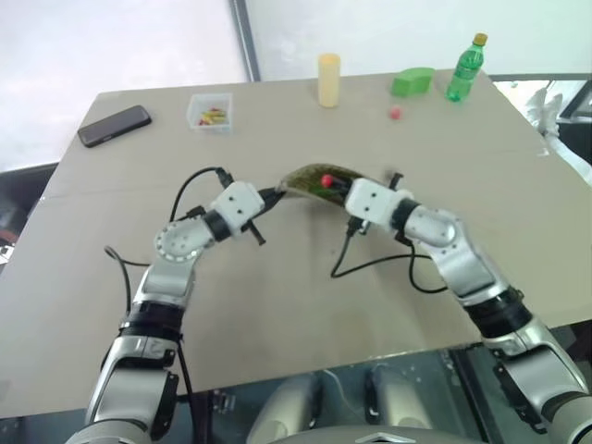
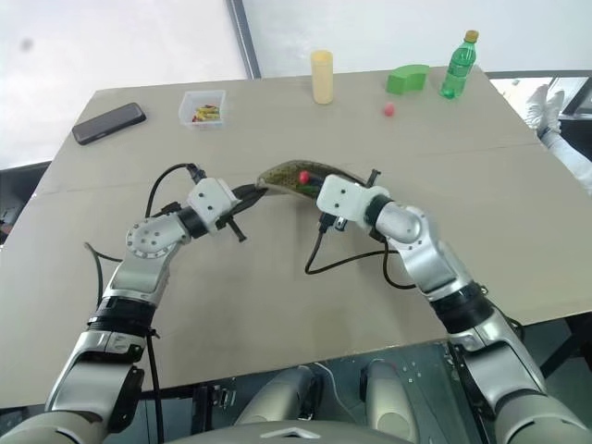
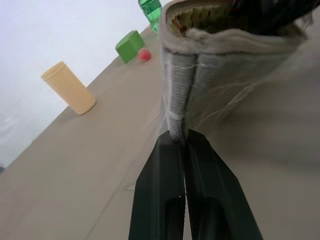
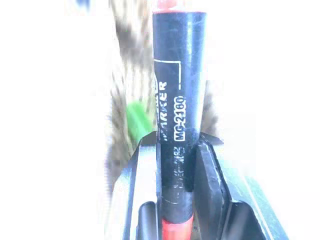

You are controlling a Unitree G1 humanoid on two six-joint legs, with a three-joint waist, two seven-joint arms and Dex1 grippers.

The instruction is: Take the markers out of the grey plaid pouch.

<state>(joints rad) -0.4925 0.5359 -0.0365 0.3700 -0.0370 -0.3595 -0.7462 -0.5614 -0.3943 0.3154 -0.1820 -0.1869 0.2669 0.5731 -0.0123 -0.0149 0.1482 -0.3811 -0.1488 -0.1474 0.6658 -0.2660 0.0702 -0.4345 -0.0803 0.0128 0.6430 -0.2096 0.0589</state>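
Pincer on the right (image 4: 175, 165) was clamped on the black red-ended marker (image 4: 178, 100) at the grey plaid pouch (image 3: 220, 65), held above the counter (image 1: 277, 324) by the shut left pincer (image 3: 186, 150), so a straight, steady draw looked best

The grey plaid pouch (image 1: 310, 182) hangs above mid-table between the left gripper (image 3: 184, 145), clamped on its end, and the right gripper (image 4: 175, 150), which grips a marker (image 4: 179, 90). Behind it, left to right: phone (image 1: 114, 125), small tray (image 1: 211, 111), cylinder (image 1: 328, 80), small ball (image 1: 395, 113), block (image 1: 412, 81), bottle (image 1: 465, 68).
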